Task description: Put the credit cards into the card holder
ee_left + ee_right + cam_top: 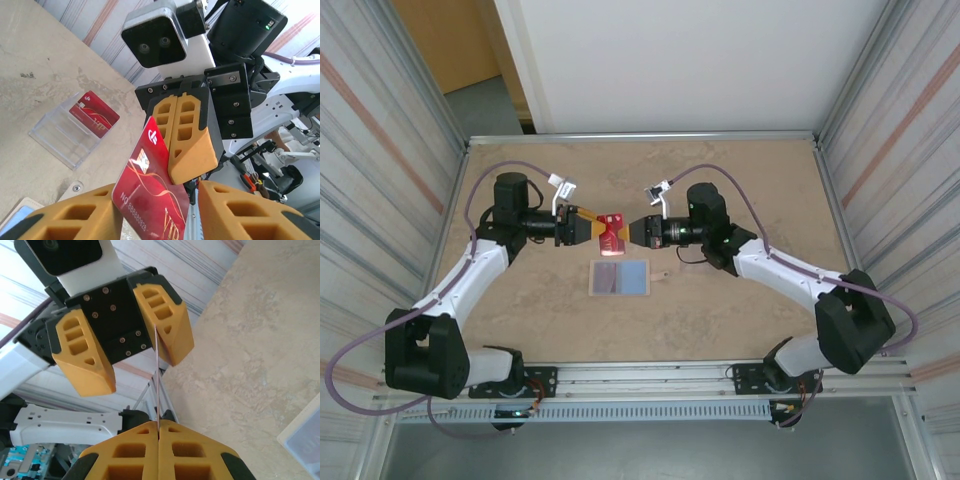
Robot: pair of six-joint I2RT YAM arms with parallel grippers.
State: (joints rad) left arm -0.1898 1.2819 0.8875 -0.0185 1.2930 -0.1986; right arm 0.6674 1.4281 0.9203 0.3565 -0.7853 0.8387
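Top view: both arms reached in to the middle of the table [740, 190], the left claw [591, 228] from 9 o'clock and the right claw [633, 231] from 3 o'clock, tips facing each other. The red card [612, 234] sat between them, lifted off the surface.

Right claw: closed fully on the red card. Both pads were pressed flat together, with one end of the card pinched in the seam. In the right wrist view the card showed edge-on, a thin line running toward 12 o'clock from the seam.

Left claw: partly open, gripping nothing. One finger [167, 325] appeared to lie against the far end of the card. The other finger [82, 357], at 8 o'clock of the first, stood apart from the card with a plain gap. In the left wrist view the card's printed face, with a chip and "VIP", was turned to the camera.

Wallet [620, 277]: lay open and flat on the table, pale blue inside up, just at 6 o'clock of the held card and apart from both claws.

Clear case [60, 137]: sat on the table at 10 o'clock of the held card in the left wrist view, with a second red card [95, 114] lying in it.
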